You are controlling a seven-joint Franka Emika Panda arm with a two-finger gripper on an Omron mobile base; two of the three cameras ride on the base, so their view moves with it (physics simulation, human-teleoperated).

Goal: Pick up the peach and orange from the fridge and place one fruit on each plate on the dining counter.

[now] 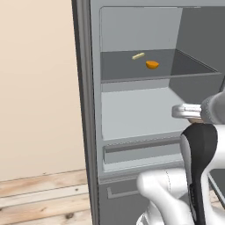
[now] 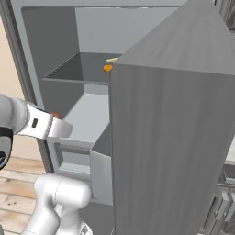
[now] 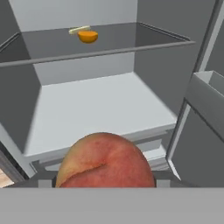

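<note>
Now gripper clamped on peach (orange on fridge shelf).

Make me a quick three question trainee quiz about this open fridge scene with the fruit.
1. True or false: the bright orange round fruit lies on the upper shelf of the tall grey steel fridge.
2. What lies beside the orange? A) pale yellow stick-shaped item B) red-rimmed plate C) green bottle
3. Which fruit sits close before the hand camera?

Key: 1 true. 2 A. 3 The mottled reddish-pink and yellow peach, which looks held by the gripper, though its fingertips are hidden.
</note>
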